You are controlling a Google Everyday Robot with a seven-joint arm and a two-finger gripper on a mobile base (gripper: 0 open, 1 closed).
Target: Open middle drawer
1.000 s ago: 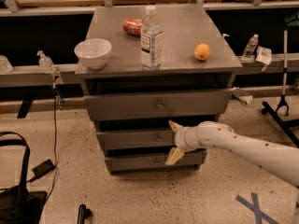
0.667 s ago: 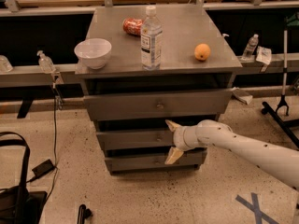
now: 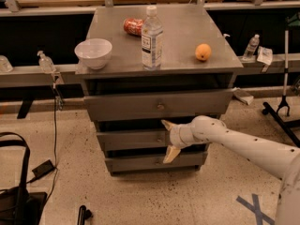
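Observation:
The middle drawer (image 3: 129, 139) is a grey metal front between the taller top drawer (image 3: 157, 105) and the bottom drawer (image 3: 140, 162). Its centre knob is visible just left of my gripper. My gripper (image 3: 168, 140) is at the end of the white arm (image 3: 234, 142), which reaches in from the right. It sits at the centre of the middle drawer front. Its two tan fingers are spread, one above and one below the knob. The top drawer stands slightly pulled out.
On the cabinet top (image 3: 187, 32) stand a white bowl (image 3: 93, 52), a water bottle (image 3: 152, 37), a red can (image 3: 133, 26) and an orange (image 3: 203, 52). A black bag (image 3: 16, 200) and cable lie on the floor at left. Shelves run behind.
The gripper has shifted slightly left, closer to the centre of the middle drawer front. The drawers have not visibly moved.

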